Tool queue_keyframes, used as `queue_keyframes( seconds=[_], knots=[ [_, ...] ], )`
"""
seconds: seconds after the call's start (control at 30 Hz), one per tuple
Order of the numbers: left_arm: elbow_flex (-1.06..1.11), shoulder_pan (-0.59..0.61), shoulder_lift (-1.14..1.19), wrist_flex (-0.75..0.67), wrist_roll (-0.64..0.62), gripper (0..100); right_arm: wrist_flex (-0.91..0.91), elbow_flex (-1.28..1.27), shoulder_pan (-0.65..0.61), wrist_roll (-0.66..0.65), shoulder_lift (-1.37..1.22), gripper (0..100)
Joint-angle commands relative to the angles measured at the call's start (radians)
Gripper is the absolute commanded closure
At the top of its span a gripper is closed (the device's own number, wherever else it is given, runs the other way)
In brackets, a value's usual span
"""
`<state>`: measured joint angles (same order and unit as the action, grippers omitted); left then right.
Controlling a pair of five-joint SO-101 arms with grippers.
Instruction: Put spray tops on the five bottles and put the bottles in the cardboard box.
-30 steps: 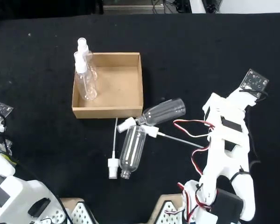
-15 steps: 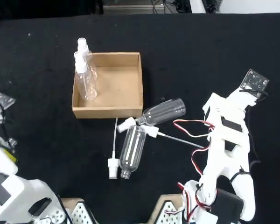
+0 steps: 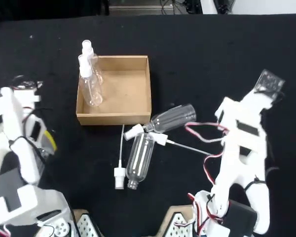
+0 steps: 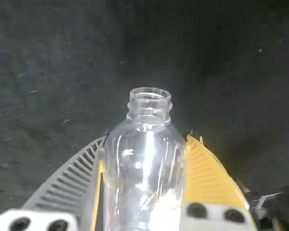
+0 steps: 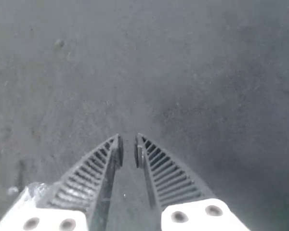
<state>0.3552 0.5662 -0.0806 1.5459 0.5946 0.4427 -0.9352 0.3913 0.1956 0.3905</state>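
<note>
A fixed high camera looks down on the whole black table point(image 3: 212, 49), while two wrist cameras look closely along the left gripper point(image 4: 144, 144), past its bottle point(image 4: 145, 163), and the right gripper point(image 5: 127, 144), onto that same table.

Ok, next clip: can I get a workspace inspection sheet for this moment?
Surface: black table, no spills seen.
Job's things: box holds two capped bottles upright at one wall; two uncapped bottles lie beside the box among three loose tops; a fifth bottle, uncapped, is held.
Clutter: nothing seen.
Grippers: left gripper jaws clamped on the fifth bottle; right gripper jaws nearly closed, empty, over bare table.
Cables: red and white wires loop along an arm.
Surroundings: cords beyond the table's far edge.
</note>
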Motion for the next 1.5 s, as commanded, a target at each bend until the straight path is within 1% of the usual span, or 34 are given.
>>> queue_keyframes(
  seconds=[0.0, 0.07, 0.13, 0.2, 0.27, 0.37, 0.47, 0.63, 0.77, 0.87, 0.93, 1.0, 1.17, 1.47],
  knots=[
    [0.087, -0.054, -0.158, -0.155, -0.209, 97, 0.219, 0.191, 0.005, -0.049, 0.062, 95.9],
    [0.13, -0.056, -0.203, -0.245, -0.298, 97, 0.319, 0.262, -0.025, -0.089, 0.068, 95.9],
    [0.179, -0.059, -0.236, -0.333, -0.381, 97, 0.394, 0.312, -0.064, -0.158, 0.068, 95.9],
    [0.211, -0.059, -0.25, -0.413, -0.445, 97, 0.462, 0.349, -0.12, -0.224, 0.07, 95.9],
    [0.226, -0.059, -0.253, -0.459, -0.491, 97, 0.542, 0.38, -0.181, -0.304, 0.07, 95.9],
    [0.232, -0.061, -0.252, -0.47, -0.517, 97, 0.657, 0.394, -0.278, -0.416, 0.076, 95.9],
    [0.232, -0.073, -0.252, -0.47, -0.517, 97, 0.755, 0.394, -0.362, -0.528, 0.074, 95.9],
    [0.231, -0.124, -0.253, -0.47, -0.517, 97, 0.937, 0.386, -0.454, -0.698, 0.07, 95.9],
    [0.232, -0.143, -0.253, -0.468, -0.517, 97, 1.048, 0.363, -0.548, -0.796, 0.074, 95.3],
    [0.232, -0.143, -0.262, -0.471, -0.517, 97, 1.03, 0.323, -0.591, -0.816, 0.076, 87.4],
    [0.229, -0.143, -0.262, -0.471, -0.517, 97, 0.976, 0.288, -0.609, -0.819, 0.076, 81.4],
    [0.225, -0.143, -0.262, -0.471, -0.517, 97, 0.924, 0.251, -0.615, -0.819, 0.074, 78.3],
    [0.226, -0.163, -0.253, -0.471, -0.519, 97, 0.81, 0.156, -0.661, -0.813, 0.07, 81.3],
    [0.216, -0.17, -0.253, -0.468, -0.519, 97, 0.574, 0.012, -0.666, -0.812, 0.07, 82.8]
  ],
)
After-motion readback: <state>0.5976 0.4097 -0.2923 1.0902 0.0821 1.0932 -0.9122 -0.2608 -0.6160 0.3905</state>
